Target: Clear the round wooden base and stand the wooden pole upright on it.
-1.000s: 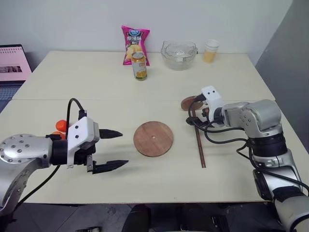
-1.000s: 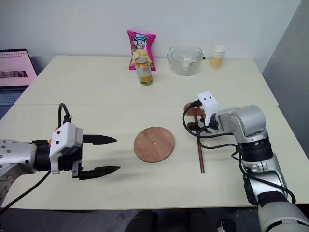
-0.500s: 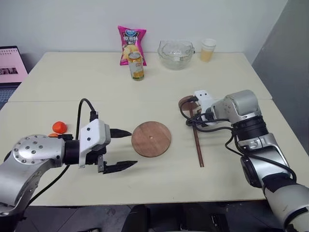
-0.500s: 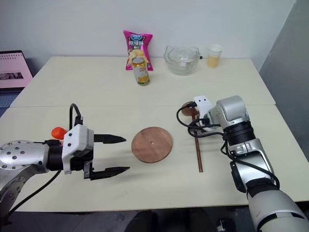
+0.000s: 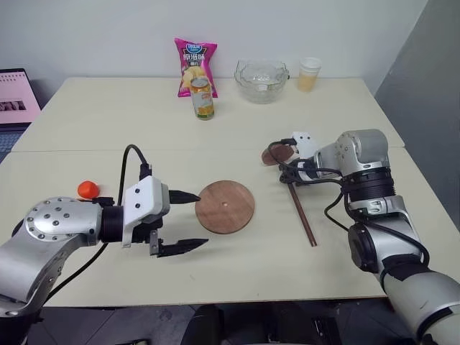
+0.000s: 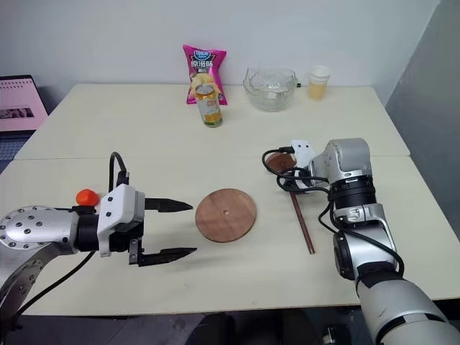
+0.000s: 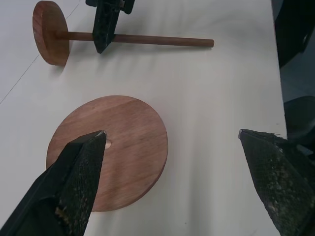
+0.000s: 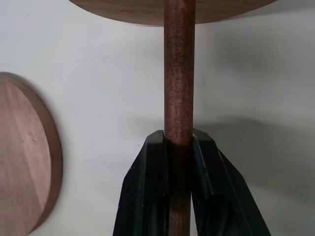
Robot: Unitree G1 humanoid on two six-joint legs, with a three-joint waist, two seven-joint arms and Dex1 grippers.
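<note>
The round wooden base (image 5: 225, 206), a flat reddish-brown disc with a small centre hole, lies bare on the table's middle. The wooden pole (image 5: 302, 217) lies on the table to its right, its small end disc (image 5: 275, 154) pointing away from me. My right gripper (image 5: 291, 178) is shut on the pole just behind that small disc; in the right wrist view its two black fingers (image 8: 147, 196) clamp the rod (image 8: 179, 73). To the left of the base, my left gripper (image 5: 188, 221) hangs open with nothing between its fingers.
At the table's far side stand a pink chip bag (image 5: 195, 63), a can (image 5: 203, 99), a glass bowl (image 5: 261, 71) and a cup (image 5: 310, 73). A small orange thing (image 5: 88, 189) lies at the left. A laptop (image 5: 14, 97) sits off the table's left edge.
My right gripper has shut on the pole near its disc end. The pole's free end has swung a little to the right. My left gripper has moved a little to the right, still, open.
</note>
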